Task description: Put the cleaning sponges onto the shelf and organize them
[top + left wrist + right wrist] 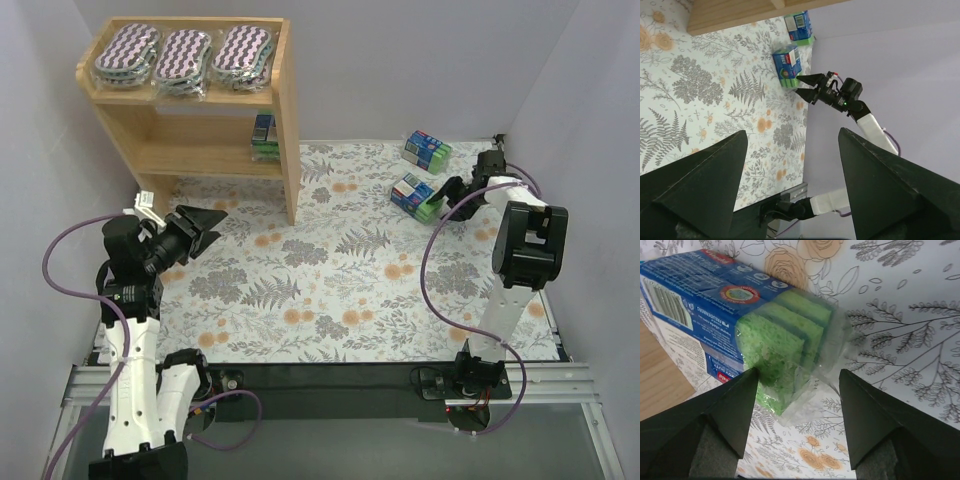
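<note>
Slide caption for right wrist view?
Open right gripper poised at the green end of a wrapped sponge pack on floral mat.

Upper left of the frame, the shelf has its top tier packed rim to rim with three oval pads. Your opening is the lower tier, where one blue-and-green pack sits at the right end and bare board runs left of it. The shelf's front post stands just beyond your left gripper. Mid-frame, the floral mat lies open across to the far pack and the near pack, close to the right wall.
</note>
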Controlling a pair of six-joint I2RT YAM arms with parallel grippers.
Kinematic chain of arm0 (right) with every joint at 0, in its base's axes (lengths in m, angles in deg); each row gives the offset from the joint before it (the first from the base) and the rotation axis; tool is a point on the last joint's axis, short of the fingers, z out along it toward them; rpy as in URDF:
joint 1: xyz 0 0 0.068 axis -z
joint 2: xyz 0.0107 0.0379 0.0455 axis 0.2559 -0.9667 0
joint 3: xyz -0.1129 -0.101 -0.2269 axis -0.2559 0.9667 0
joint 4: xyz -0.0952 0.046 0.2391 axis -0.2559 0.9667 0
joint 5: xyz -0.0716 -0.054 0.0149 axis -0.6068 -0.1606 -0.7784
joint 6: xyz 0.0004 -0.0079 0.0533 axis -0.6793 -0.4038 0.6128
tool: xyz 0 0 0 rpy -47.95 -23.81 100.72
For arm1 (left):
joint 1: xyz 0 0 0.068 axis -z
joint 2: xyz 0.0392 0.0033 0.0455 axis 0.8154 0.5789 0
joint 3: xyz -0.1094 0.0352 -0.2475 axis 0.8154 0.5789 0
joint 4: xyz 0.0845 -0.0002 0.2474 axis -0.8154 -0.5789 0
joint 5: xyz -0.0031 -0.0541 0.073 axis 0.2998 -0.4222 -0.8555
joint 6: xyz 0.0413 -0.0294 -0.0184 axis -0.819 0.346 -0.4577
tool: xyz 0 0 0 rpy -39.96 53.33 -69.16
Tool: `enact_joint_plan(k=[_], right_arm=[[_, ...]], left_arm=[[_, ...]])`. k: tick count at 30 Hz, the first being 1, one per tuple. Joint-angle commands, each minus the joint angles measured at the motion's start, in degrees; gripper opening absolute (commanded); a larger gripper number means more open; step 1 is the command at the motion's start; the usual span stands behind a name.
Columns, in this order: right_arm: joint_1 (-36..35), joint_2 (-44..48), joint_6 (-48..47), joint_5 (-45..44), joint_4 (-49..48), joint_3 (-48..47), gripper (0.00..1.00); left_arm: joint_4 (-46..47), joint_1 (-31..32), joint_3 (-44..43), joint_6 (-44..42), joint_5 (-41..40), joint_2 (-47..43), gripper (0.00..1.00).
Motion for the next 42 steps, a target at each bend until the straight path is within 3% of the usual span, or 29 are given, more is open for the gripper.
enact_joint_plan(k=[1, 2, 5, 12, 14, 17, 23, 27, 34, 42], right_arm=[[-1.8, -1.0, 1.2, 1.7, -2.4, -2.8, 0.59], [-2.1, -1.5, 1.1, 1.9, -2.5, -3.1, 0.51], [-3.3, -2.3, 0.6, 3.0, -2.4, -3.7, 0.42], [-5.4, 1.5, -4.0, 8.1, -2.2, 0.9, 0.32], [-5.7, 2.7, -6.5, 9.5, -1.7, 3.8, 0.23], [-6.1, 3.9, -10.7, 12.3, 0.3, 6.8, 0.18], [-10.2, 9.8, -17.5, 15.0, 4.0, 12.9, 0.18], [-16.9, 16.6, -20.5, 14.5, 6.2, 18.5, 0.2], [-26.3, 23.3, -19.1, 12.4, 6.1, 25.4, 0.22], [-33.0, 26.5, -13.6, 13.0, 1.7, 30.4, 0.24]], left_arm=[[-4.8, -0.3, 0.9, -4.9, 1.2, -0.5, 0.67], [-4.9, -0.3, 1.9, -4.9, 1.2, -0.7, 0.67], [-5.0, -0.2, 3.0, -5.9, 1.1, -1.0, 0.67], [-7.7, 0.4, 5.9, -10.3, -3.4, -2.6, 0.66], [-8.1, 0.6, 7.4, -10.6, -4.2, -3.4, 0.66], [-7.8, 1.3, 9.7, -11.1, -3.5, -4.3, 0.66], [-7.5, 6.3, 10.9, -14.2, -1.6, -1.4, 0.66], [-7.6, 11.2, 9.7, -17.5, -0.3, 5.3, 0.66], [-7.7, 21.1, 8.4, -19.9, -7.1, 12.2, 0.65], [3.7, 35.9, 15.5, -6.7, -20.1, 17.5, 0.69]])
